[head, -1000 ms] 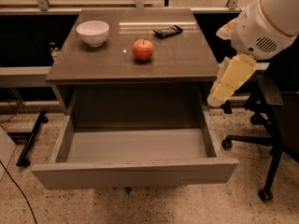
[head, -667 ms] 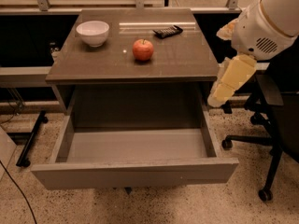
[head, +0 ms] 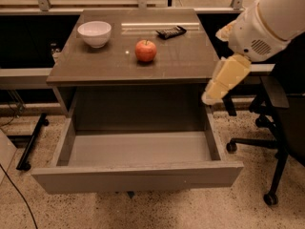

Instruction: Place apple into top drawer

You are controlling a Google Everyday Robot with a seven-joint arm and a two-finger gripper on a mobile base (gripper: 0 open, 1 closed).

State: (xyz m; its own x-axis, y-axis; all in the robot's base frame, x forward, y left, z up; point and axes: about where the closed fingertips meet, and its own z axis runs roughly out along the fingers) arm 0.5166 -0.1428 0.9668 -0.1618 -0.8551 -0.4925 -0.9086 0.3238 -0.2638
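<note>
Only the claw has moved vs a sec ago: apple (head: 146, 50) sits where it was and the claw (head: 213, 93) has shifted a bit toward the desk. Apple is upright, stem up, roughly mid desk (head: 95, 67).

- **Left of the apple & a bit behind:** white bowl (head: 94, 33), well apart.
- **Behind-right of the apple:** small dark flat item (head: 171, 31), near but not touching.
- **Below & in front of the apple:** top drawer (head: 138, 176), pulled out, inside bare.
- **Right of the apple & nearer:** the claw, off the desk's edge by the drawer's side wall. It carries nothing; it's wide open.

Step in hand, I'd say: reach for the apple. To do it well:

- Keep the claw above desk level so it clears the edge.
- Come in from above and straddle the apple at its widest part.
- Squeeze gently, since it's round & could roll toward the bowl.
- Carry it forward & set it low in the drawer, no dropping.
</note>
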